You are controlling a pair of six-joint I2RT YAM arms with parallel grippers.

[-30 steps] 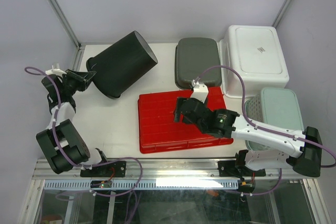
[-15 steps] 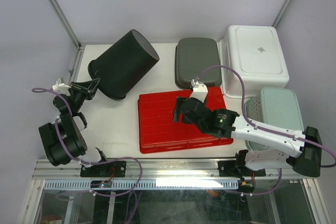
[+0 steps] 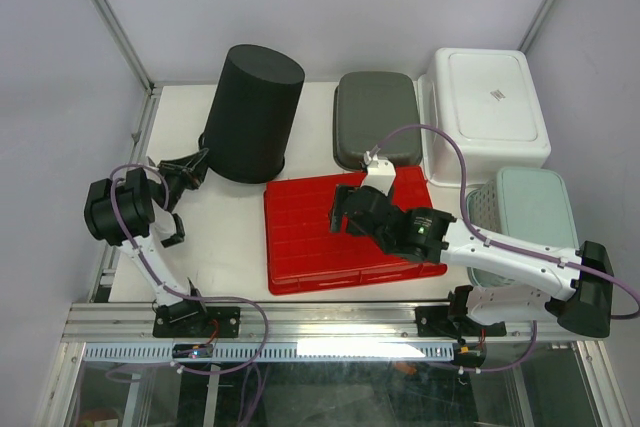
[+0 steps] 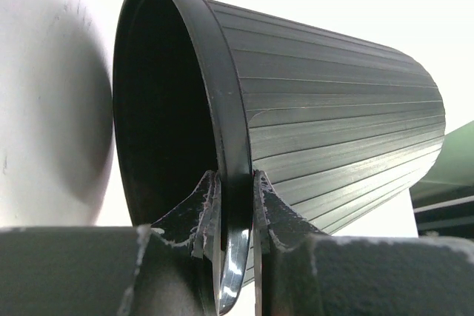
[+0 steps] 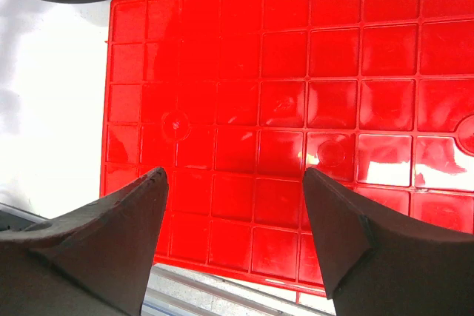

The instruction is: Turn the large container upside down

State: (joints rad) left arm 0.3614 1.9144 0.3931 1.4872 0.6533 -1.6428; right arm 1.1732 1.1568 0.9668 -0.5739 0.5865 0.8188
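Observation:
The large container (image 3: 255, 112) is a black ribbed bin at the back left, with its closed base up and its mouth down. I cannot tell whether its rim rests flat on the table. My left gripper (image 3: 197, 163) is shut on the near-left part of the rim. In the left wrist view the bin (image 4: 333, 109) fills the frame and my left gripper (image 4: 235, 183) pinches the rim, one finger inside and one outside. My right gripper (image 3: 343, 212) is open and empty above the red tray; it also shows in the right wrist view (image 5: 233, 179).
A red gridded tray (image 3: 310, 237) lies upside down in the middle, also in the right wrist view (image 5: 296, 72). A grey tub (image 3: 375, 117), a white tub (image 3: 487, 107) and a pale green basket (image 3: 530, 212) stand at the back and right.
My left arm has swung the bin from lying tilted on its side to standing with its base up, and its wrist has dropped toward the table. The right arm has not moved.

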